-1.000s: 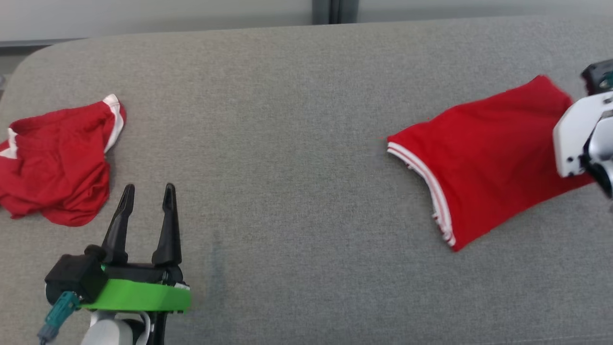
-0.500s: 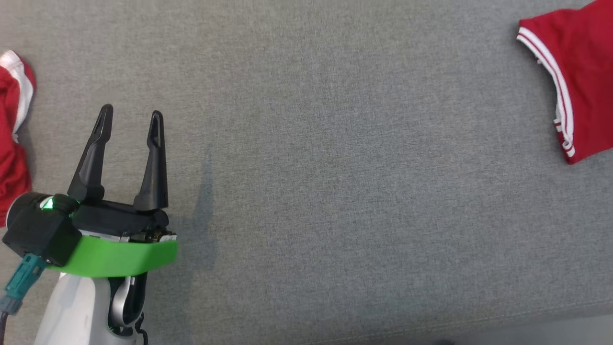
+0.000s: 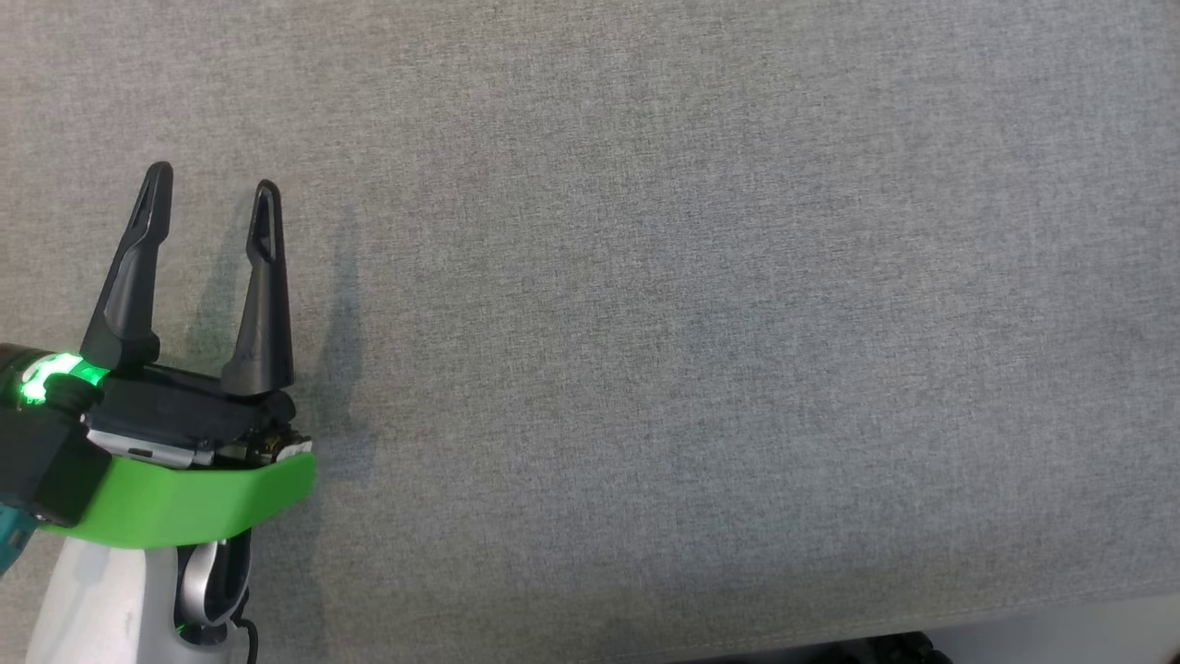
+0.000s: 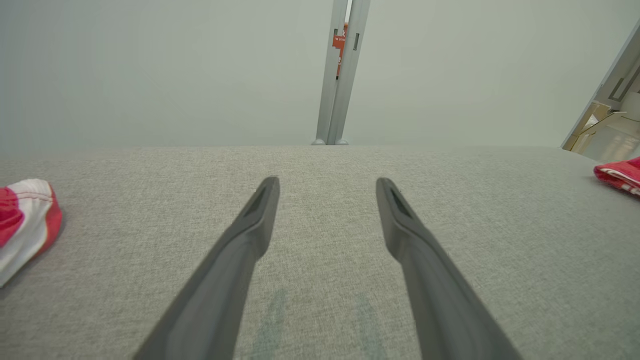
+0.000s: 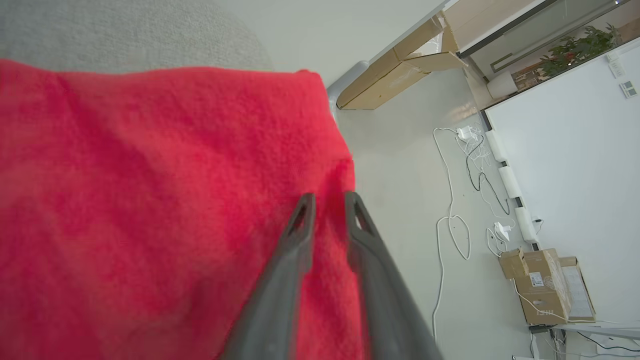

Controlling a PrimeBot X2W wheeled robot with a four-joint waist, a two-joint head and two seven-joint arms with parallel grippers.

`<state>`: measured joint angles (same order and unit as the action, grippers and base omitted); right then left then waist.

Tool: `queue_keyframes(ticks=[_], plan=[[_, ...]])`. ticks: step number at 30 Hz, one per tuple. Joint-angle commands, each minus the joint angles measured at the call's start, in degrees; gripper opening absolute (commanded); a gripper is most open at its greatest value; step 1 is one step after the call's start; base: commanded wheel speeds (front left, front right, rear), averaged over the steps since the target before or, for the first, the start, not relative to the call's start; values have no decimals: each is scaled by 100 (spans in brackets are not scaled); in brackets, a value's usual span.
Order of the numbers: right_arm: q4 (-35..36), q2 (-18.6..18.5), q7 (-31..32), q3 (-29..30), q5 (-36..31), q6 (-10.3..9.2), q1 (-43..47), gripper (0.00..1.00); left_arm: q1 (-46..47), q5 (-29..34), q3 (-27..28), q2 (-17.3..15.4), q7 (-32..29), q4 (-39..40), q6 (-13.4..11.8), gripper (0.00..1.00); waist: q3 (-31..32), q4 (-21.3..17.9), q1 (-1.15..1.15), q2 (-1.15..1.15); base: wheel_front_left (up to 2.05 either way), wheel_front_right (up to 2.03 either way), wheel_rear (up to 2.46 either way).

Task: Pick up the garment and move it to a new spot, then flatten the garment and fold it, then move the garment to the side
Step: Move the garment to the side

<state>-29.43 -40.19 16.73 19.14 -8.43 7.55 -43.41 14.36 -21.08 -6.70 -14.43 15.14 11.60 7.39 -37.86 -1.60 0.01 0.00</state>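
At the lower left of the head view, the left claw hangs over the grey fabric-covered table. Its two dark fingers are spread wide and hold nothing. Beyond its tips in the left wrist view, a crumpled red and white cloth lies at the left edge of the frame. The red garment, with white stripes along its hem, lies at the far right edge, well apart from the cloth. In the right wrist view the right claw sits over that garment's right edge, fingers a narrow gap apart. Whether any cloth is caught between them I cannot tell. Farther off, at the lower right, cardboard boxes stand on the pale floor.
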Motion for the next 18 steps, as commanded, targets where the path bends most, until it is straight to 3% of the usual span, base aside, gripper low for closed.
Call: queue_keyframes(ticks=[1, 9, 18], plan=[[19, 36, 14, 72, -97, -13, 98, 100, -3, 21, -1, 8, -2, -14, 12, 100, 86, 61, -1, 0, 0, 0, 0], [-372, 231, -537, 94, -87, -13, 308, 100, -169, -30, -158, 218, -3, -433, 13, 100, 1000, 247, -1, 0, 0, 0, 0], [-343, 1118, -1795, -469, 799, -13, 838, 100, -846, -217, 120, 418, -2, -1060, 12, 100, 2393, 337, -1, 0, 0, 0, 0]])
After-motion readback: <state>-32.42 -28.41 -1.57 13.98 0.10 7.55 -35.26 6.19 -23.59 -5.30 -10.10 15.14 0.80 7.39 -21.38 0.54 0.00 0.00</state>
